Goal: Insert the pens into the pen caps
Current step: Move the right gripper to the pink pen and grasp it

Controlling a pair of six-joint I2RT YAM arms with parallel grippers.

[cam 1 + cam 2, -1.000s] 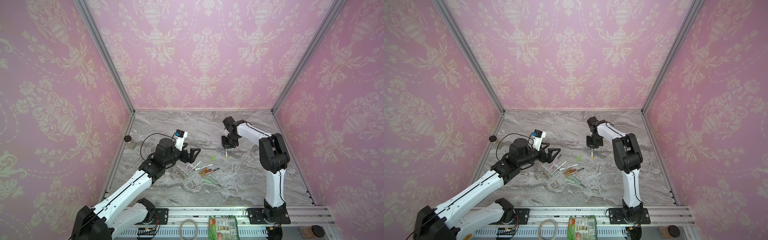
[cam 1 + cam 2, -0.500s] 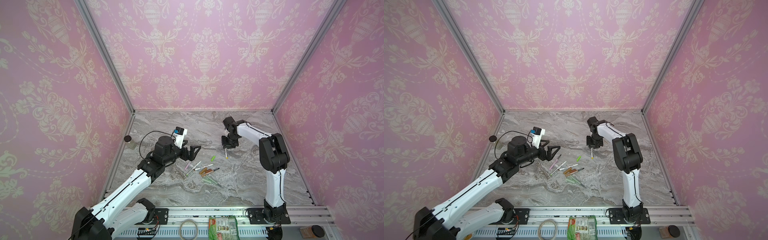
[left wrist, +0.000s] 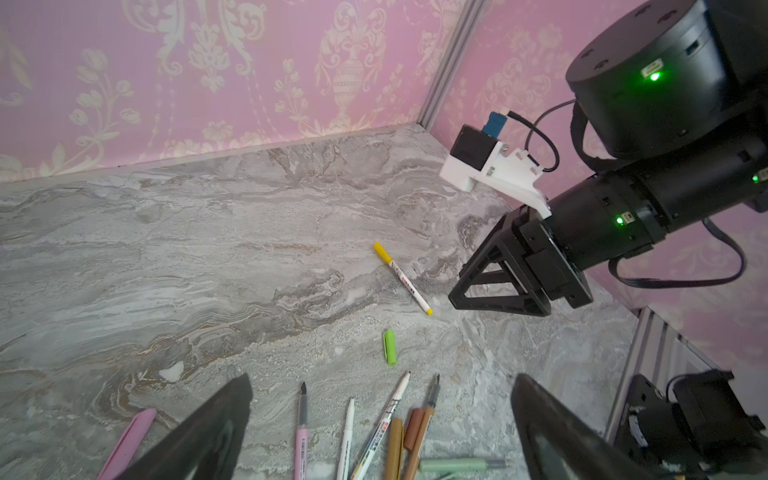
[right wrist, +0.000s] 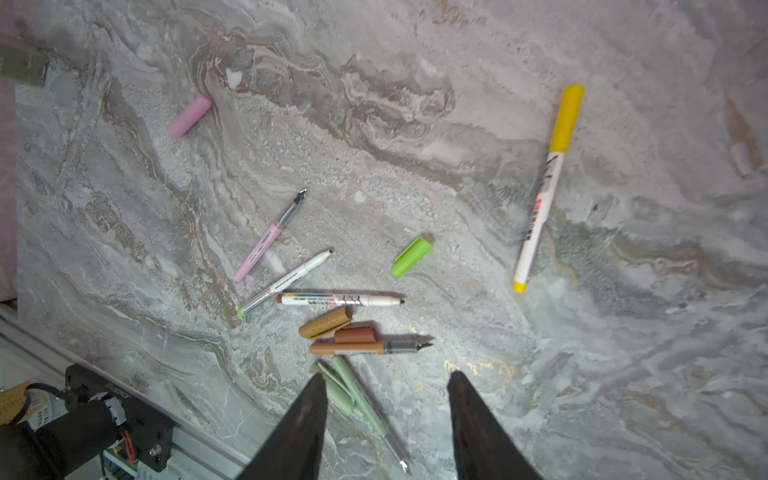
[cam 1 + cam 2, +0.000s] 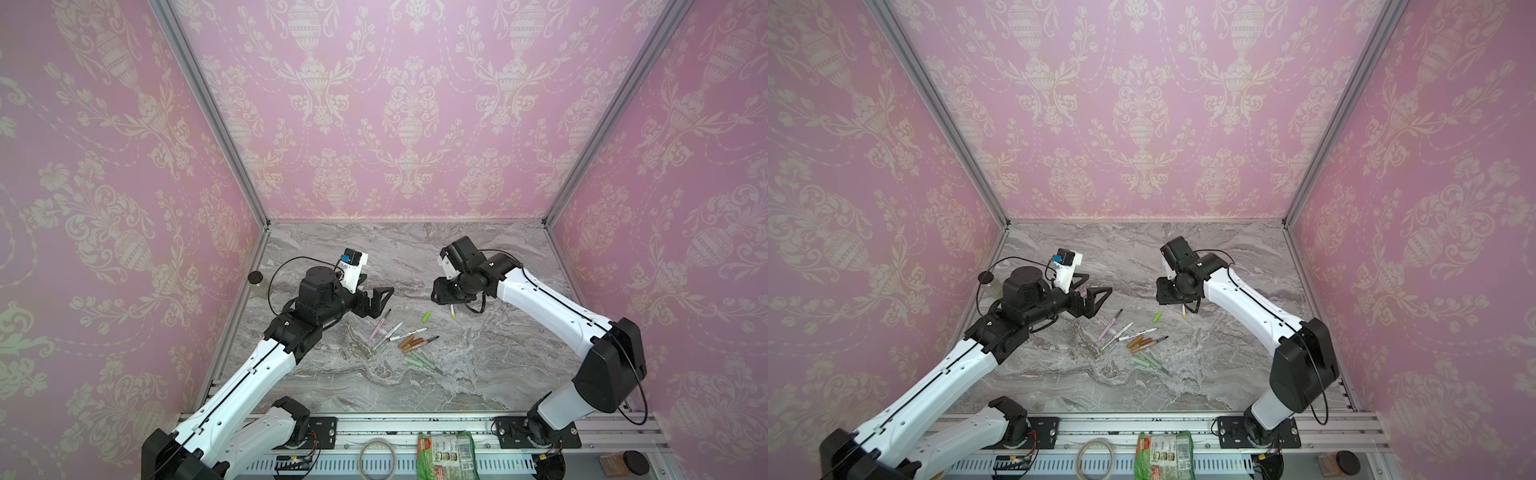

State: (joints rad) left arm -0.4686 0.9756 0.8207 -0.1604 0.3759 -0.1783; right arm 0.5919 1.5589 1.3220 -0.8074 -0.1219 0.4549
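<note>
Both arms are empty-handed here. The left gripper (image 3: 382, 379) hangs by the pen pile (image 5: 405, 334) mid-tabletop (image 5: 478, 365) with its jaws spread wide. The right gripper (image 4: 386, 376) has its jaws apart too, nothing between them. The yellow-capped pen (image 4: 540, 199) lies flat just beside it, toward the back edge. A green cap (image 4: 411, 257) sits loose between that pen and the pile.

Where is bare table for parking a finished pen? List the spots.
Free: the back strip of table between the yellow pen and the rear wall; the front stretch between the pen pile and the front rail. Crowded: the middle, where the pile and green cap lie.
</note>
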